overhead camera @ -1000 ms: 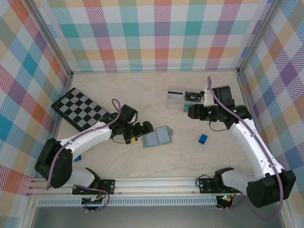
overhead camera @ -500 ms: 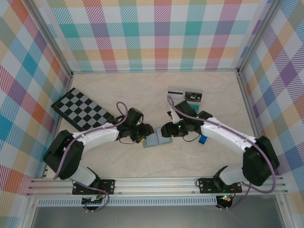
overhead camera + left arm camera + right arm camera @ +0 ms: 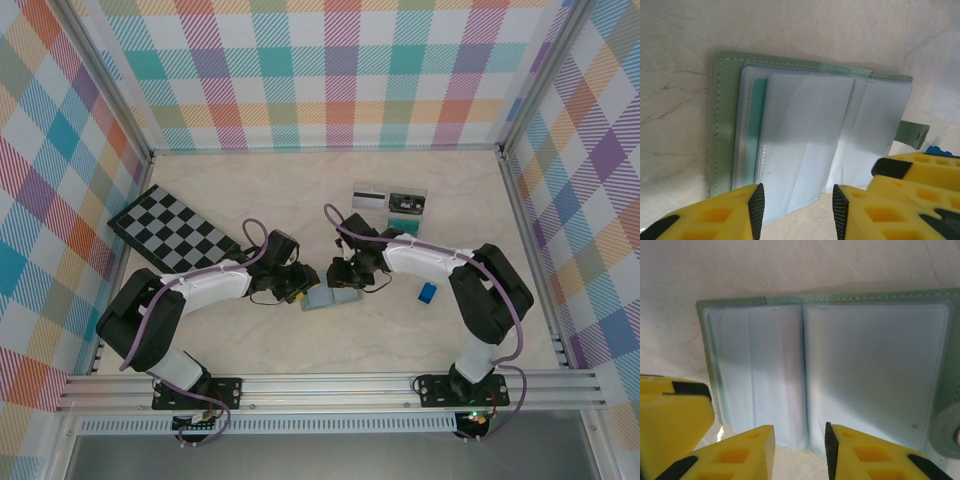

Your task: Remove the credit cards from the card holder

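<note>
The card holder (image 3: 335, 297) lies open on the table, sage green outside with pale blue-grey sleeves (image 3: 810, 125) inside. A teal credit card (image 3: 758, 130) shows edge-on in a left sleeve. My left gripper (image 3: 301, 284) hovers at the holder's left edge, and its jaws (image 3: 797, 210) stand partly open over the sleeves' near edge with nothing clamped. My right gripper (image 3: 346, 277) sits at the holder's far side. Its jaws (image 3: 799, 452) are narrowly open over the centre fold (image 3: 802, 375). A white striped card (image 3: 368, 197) and a dark card (image 3: 407, 203) lie at the back.
The two back cards rest in a clear tray (image 3: 418, 192). A small blue block (image 3: 427, 292) sits right of the holder. A checkerboard (image 3: 170, 230) lies at the far left. The two grippers' yellow fingers (image 3: 920, 172) nearly meet over the holder.
My right arm swung from the back tray down to the holder. My left gripper slid right onto the holder's edge. Both sets of jaws narrowed.
</note>
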{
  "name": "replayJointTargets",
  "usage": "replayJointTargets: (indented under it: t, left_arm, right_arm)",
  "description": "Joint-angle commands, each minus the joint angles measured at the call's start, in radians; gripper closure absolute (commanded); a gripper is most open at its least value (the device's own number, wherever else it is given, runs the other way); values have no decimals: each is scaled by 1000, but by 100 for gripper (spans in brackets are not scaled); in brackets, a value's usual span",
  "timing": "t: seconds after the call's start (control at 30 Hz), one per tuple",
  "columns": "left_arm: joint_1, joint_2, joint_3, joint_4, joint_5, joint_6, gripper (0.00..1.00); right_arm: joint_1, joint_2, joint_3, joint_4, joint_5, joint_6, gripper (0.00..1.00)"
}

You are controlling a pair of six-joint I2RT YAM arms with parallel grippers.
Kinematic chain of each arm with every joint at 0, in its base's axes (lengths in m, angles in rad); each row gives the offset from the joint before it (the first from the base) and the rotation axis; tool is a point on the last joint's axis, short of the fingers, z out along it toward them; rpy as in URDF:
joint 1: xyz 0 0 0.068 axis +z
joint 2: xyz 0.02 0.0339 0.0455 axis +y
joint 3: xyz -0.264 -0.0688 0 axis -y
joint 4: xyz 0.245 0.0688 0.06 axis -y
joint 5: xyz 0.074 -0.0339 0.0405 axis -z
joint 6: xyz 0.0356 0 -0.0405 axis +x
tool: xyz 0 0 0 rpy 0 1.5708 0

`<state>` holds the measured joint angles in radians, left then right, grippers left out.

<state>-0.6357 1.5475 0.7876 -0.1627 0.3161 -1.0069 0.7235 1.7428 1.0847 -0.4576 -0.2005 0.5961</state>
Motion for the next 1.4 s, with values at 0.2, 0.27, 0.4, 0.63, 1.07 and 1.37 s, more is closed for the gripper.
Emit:
replayJointTargets:
  t: [0.2,0.27,0.4,0.63,1.07,1.37]
  left_arm:
    - [8,28,7,-33,-32,28,60]
    - [8,45,9,-28,-26,26,60]
    - [8,73,19,-29,-22,26,61]
    - [8,74,22,-43,-26,18,62]
    - [8,30,15,6,30,47,72]
    - [8,3,6,53,72,54,78]
  right_arm:
    - [2,45,12,-30,26,19,66]
    - [2,54,9,-31,17,20,66]
    - [2,70,2,-26,7,22,66]
    - [2,92,3,-44,13,10,66]
    - [2,124,4,-64,18,13,67]
    - [2,124,-4,-66,19,18,67]
